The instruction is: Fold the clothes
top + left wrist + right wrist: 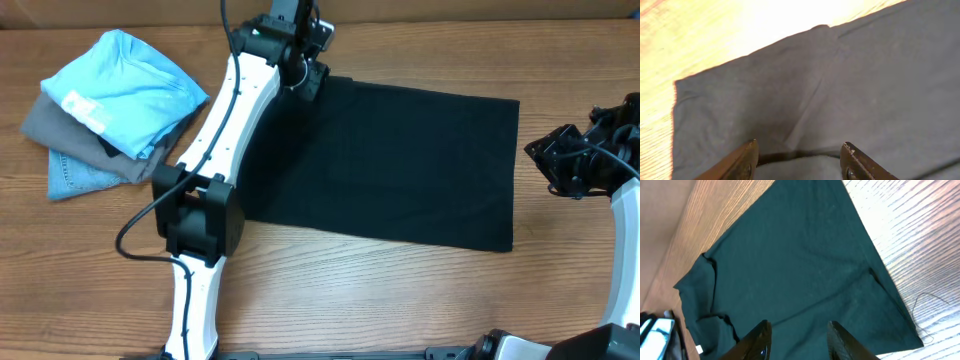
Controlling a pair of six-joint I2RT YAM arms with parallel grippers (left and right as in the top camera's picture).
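Currently, my left arm [235, 110] hides the left edge of the black T-shirt [400, 170], flat on the tabletop [400, 300]. My left pincer [799, 160]: spread over fabric. My right pincer [797, 337]: spread, empty. Its white tag [699, 350]: illegible.

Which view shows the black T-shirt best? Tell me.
Overhead: the black T-shirt lies flat as a rectangle, nearly its whole outline visible. The right wrist view shows most of it obliquely; the left wrist view only a close-up folded corner.
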